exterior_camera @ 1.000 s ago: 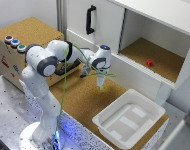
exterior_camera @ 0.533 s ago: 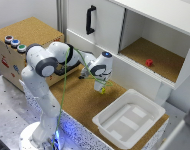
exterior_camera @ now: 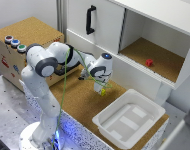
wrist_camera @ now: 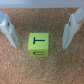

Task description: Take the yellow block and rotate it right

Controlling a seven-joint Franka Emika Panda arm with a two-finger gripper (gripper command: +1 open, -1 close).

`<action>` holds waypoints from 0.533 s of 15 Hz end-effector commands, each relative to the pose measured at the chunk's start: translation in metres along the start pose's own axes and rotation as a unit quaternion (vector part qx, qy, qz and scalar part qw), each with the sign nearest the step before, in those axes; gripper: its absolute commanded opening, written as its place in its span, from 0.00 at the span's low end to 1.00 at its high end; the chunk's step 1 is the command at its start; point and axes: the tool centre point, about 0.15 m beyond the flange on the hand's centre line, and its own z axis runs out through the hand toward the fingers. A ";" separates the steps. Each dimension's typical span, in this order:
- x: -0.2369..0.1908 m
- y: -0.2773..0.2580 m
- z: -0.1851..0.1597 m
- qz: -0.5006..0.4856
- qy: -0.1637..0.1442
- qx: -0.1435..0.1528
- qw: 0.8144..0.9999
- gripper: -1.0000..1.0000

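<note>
Poised low over the cork tabletop (exterior_camera: pixel 80 107), the hand (exterior_camera: pixel 102 90) is released: in the wrist view its two fingers (wrist_camera: pixel 7 28) stand well apart with bare cork showing between each of them and the yellow block (wrist_camera: pixel 38 44). Neither finger touches the block. It lies flat on the cork between them, closer to one finger than the other, a dark T-shaped mark on its upper face.

In the exterior view the yellow block (exterior_camera: pixel 102 92) shows only as a small bright spot right under the hand, so contact cannot be judged from there. A white tray (exterior_camera: pixel 113 126) rests on the tabletop at about four o'clock from the hand, near it but apart. A small red block (exterior_camera: pixel 149 62) sits in the open cabinet compartment (exterior_camera: pixel 165 55) at about two o'clock from the hand, well apart. A box with coloured buttons (exterior_camera: pixel 15 44) stands at about ten o'clock, beyond the arm (exterior_camera: pixel 45 65).
</note>
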 end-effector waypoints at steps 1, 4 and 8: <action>-0.001 0.011 -0.029 -0.131 0.023 -0.070 0.989 1.00; -0.001 0.011 -0.029 -0.262 -0.001 -0.070 0.963 1.00; -0.006 0.010 -0.042 -0.429 -0.028 -0.050 0.902 1.00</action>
